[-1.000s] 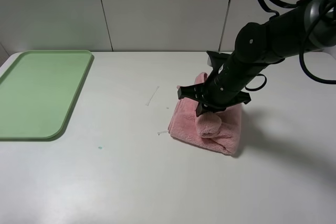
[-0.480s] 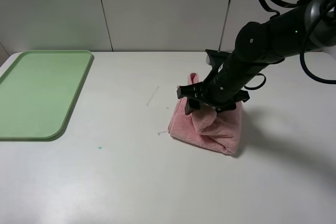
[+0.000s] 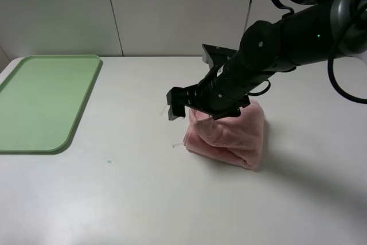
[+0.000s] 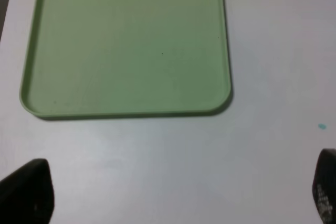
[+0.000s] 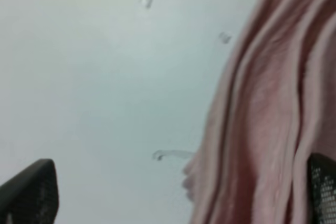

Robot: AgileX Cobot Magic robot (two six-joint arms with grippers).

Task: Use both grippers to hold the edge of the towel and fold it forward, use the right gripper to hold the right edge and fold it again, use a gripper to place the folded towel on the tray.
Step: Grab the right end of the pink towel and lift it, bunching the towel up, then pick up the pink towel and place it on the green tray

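Observation:
The pink towel (image 3: 235,133) lies folded in a thick bundle on the white table, right of centre. My right gripper (image 3: 198,110) hovers over the towel's left edge, wide open, with nothing between its fingers. In the right wrist view the towel (image 5: 262,103) fills one side, between the spread fingertips (image 5: 29,192). The green tray (image 3: 46,98) sits at the far left, with nothing on it. My left gripper (image 4: 176,198) is open above the table just short of the tray (image 4: 126,40); it is out of the exterior high view.
Thin white streaks (image 3: 166,104) and a small teal speck (image 3: 109,161) mark the table between the tray and the towel. The right arm (image 3: 298,32) reaches in from the upper right with a cable looping above it. A panelled wall stands behind the table.
My right gripper has moved left and slightly up across the towel. The towel's upper layer has come over to the left with it, and the bundle now stands higher.

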